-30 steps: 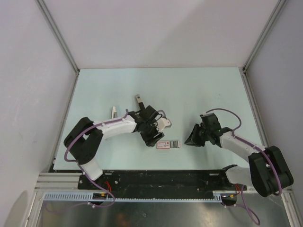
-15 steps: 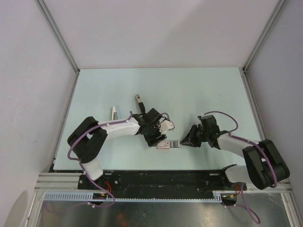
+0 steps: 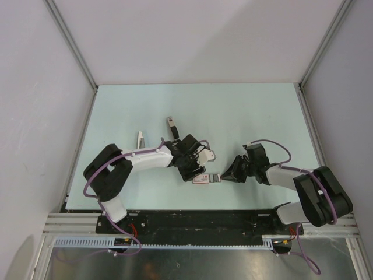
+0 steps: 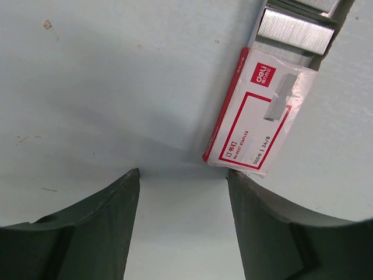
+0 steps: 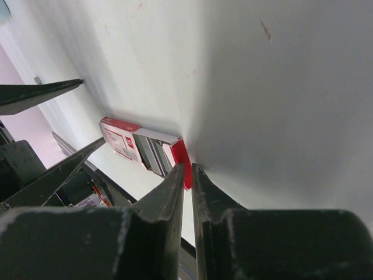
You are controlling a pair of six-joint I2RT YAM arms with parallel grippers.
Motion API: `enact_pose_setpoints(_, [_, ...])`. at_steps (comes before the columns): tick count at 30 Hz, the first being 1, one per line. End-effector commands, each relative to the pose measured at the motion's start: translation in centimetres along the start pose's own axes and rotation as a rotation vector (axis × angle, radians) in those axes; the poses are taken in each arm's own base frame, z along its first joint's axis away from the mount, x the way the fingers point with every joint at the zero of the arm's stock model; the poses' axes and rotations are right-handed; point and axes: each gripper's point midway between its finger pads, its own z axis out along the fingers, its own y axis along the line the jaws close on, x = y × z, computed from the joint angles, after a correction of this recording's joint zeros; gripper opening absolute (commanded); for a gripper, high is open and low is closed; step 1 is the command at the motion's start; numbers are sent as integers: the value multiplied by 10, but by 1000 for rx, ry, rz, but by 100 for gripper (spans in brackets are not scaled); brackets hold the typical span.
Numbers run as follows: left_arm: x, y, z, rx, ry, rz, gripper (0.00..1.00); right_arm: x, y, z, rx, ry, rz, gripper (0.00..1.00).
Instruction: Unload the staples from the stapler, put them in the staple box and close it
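The staple box (image 3: pixel 201 179) is a small red-edged block with a pale top, lying flat near the table's front. A tray stands pulled out of its right end, and the grey staples (image 3: pixel 214 177) lie in it. In the left wrist view the staple box (image 4: pixel 262 122) lies ahead and to the right with the staples (image 4: pixel 296 30) beyond it. My left gripper (image 4: pixel 182 173) is open over bare table, its right fingertip at the staple box's near corner. My right gripper (image 5: pixel 186 168) is nearly shut, with the tray's red end (image 5: pixel 182 156) in the thin gap at its tips.
A small white piece (image 3: pixel 141 139) and a short dark-and-metal piece (image 3: pixel 171 124) lie on the pale table (image 3: pixel 233 111) behind the left arm. Grey walls close in the table at the back and sides. A black rail (image 3: pixel 198 219) runs along the front edge.
My right gripper has slid left until its tips reach the tray's red end, and has closed a little. My left gripper has shifted slightly right and nearer the staple box.
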Motion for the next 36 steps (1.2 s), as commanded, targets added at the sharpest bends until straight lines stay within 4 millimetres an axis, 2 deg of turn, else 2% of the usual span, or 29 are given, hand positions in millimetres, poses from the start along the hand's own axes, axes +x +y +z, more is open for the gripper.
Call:
enact_pose_setpoints(1, [-2,-2,3,7,0,59,67,-1,7,2,-37,-4,0,15])
enact_pose_setpoints(17, [-8,-1,5,2,-2,56,68,24,21,24,-65,58,-11,12])
enact_pose_setpoints(36, [-14,-1,4,1,-15,51,69,33,32,37,-85,79,-20,12])
